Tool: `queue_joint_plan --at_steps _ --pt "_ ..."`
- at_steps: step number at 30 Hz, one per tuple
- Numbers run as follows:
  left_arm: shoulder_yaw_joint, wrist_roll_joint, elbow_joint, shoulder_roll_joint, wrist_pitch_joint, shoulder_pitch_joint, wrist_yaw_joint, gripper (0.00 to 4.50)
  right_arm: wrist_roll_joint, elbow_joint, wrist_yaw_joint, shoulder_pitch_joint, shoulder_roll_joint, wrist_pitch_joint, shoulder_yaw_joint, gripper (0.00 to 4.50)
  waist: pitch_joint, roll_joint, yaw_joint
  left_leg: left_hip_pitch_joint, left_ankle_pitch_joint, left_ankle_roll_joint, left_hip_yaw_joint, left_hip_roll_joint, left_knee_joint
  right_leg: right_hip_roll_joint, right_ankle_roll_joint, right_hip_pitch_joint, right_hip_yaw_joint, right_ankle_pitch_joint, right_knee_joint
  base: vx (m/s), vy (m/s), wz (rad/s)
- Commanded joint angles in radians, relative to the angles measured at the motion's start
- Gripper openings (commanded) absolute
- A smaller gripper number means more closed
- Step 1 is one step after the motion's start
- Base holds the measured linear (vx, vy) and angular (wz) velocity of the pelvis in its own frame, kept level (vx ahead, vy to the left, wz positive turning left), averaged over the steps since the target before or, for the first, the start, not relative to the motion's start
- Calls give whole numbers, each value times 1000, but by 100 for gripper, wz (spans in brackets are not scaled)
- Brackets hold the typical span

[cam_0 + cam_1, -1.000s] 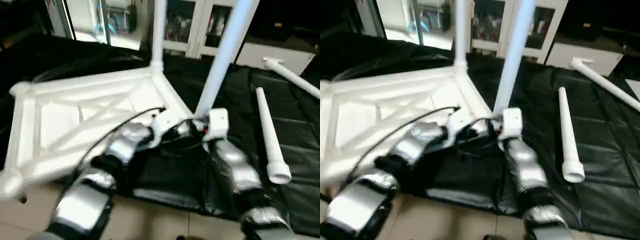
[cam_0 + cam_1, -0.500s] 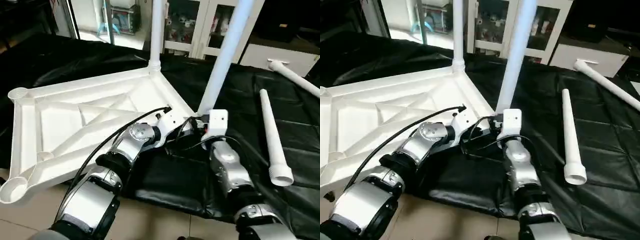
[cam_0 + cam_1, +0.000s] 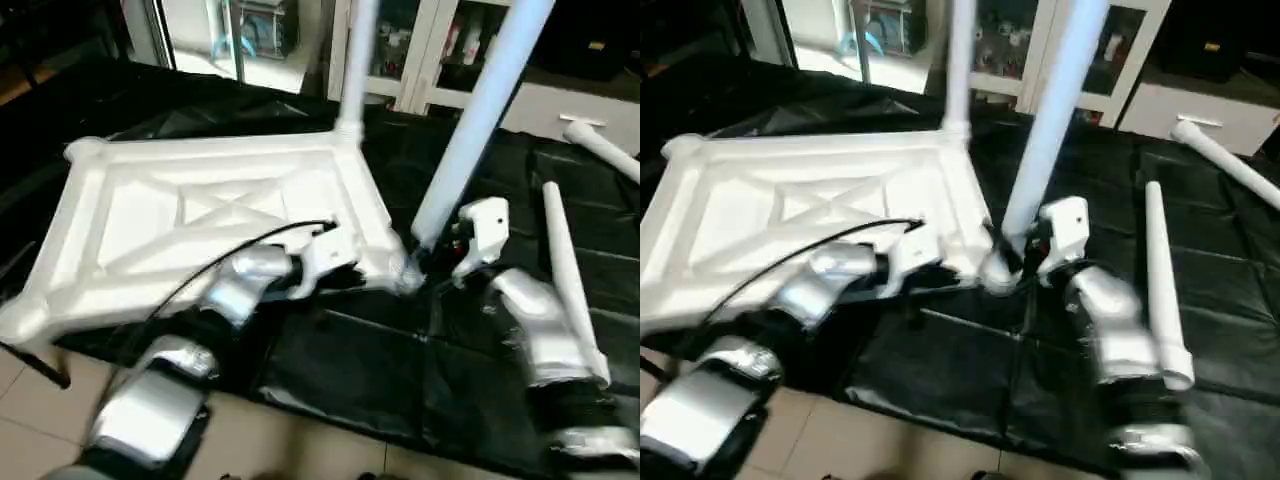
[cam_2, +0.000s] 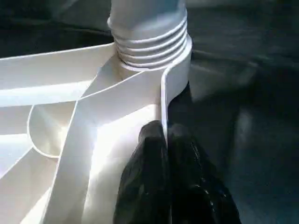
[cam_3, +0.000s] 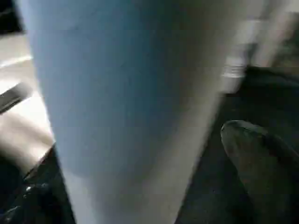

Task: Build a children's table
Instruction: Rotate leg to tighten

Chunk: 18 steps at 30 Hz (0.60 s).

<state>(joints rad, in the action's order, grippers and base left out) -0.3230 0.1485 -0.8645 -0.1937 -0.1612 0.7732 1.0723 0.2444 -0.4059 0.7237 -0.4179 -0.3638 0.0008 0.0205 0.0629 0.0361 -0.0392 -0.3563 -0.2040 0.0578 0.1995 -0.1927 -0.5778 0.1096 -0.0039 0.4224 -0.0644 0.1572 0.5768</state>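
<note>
Right tool (image 5: 261,158) now beside leg (image 3: 1055,120)

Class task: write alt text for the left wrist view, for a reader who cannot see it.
The left gripper, its black fingers shut on the thin rim of the white tabletop, holds it beside a corner socket where a leg's ribbed end sits. Black sheeting lies behind.

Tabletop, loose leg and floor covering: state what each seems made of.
Tabletop: apparently moulded white plastic, smooth and slightly glossy, with thin ribs forming an X on its underside.
Loose leg: likely the same white plastic, a hollow tapered tube with an open end.
Floor covering: black sheet, perhaps plastic film, shiny and creased.
</note>
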Motion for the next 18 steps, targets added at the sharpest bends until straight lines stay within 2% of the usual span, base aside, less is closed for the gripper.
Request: queue_joint_plan --at_steps 1,5,8,9,10,11,12,15,18 --pt "-61 -1 -1 -37 27 -65 169 0 -35 6 124 47 -101 30 23 447 -57 3 -2 7 -87 -171 -5 -37 58 33 -301 -55 37 1 -34 0 0 0" --pt "-73 -37 69 -71 80 -94 291 0 -4 39 263 83 -168 65 52 447 -52 7 -6 5 -129 -161 -6 -40 61 39 -303 -60 39 65 -40 0 0 0" --pt "-82 -48 94 -82 88 -105 323 0 7 62 334 98 -198 86 83 447 -47 7 -4 5 -189 -129 -9 -43 68 40 -284 -57 39 164 -50 0 0 0" --pt "-83 -51 97 -84 89 -107 329 0 11 66 348 100 -204 95 90 447 -45 6 -4 11 -221 -107 -9 -44 71 40 -268 -53 40 213 -57 0 0 0" --pt "-85 -54 107 -87 94 -111 337 0 15 73 360 101 -209 108 94 447 -45 6 -4 11 -225 -101 -9 -44 72 40 -265 -52 41 222 -58 0 0 0" --pt "-85 -60 125 -91 102 -118 348 0 18 76 376 98 -213 113 100 447 -46 14 -3 12 -227 -100 -9 -44 72 39 -263 -53 41 228 -58 0 0 0" --pt "-85 -62 131 -92 106 -120 351 0 17 75 379 96 -213 113 102 447 -46 10 -6 9 -216 -94 -10 -46 72 41 -260 -53 41 227 -56 0 0 0" --pt "-88 -66 155 -96 123 -127 361 0 11 64 391 91 -217 100 110 447 -48 10 -6 8 -195 -92 -11 -45 71 41 -259 -55 41 203 -53 0 0 0" --pt "-90 -63 172 -99 136 -131 357 0 -21 33 412 87 -224 63 121 447 -52 10 -5 7 -156 -108 -9 -42 66 39 -275 -56 40 143 -46 0 0 0"
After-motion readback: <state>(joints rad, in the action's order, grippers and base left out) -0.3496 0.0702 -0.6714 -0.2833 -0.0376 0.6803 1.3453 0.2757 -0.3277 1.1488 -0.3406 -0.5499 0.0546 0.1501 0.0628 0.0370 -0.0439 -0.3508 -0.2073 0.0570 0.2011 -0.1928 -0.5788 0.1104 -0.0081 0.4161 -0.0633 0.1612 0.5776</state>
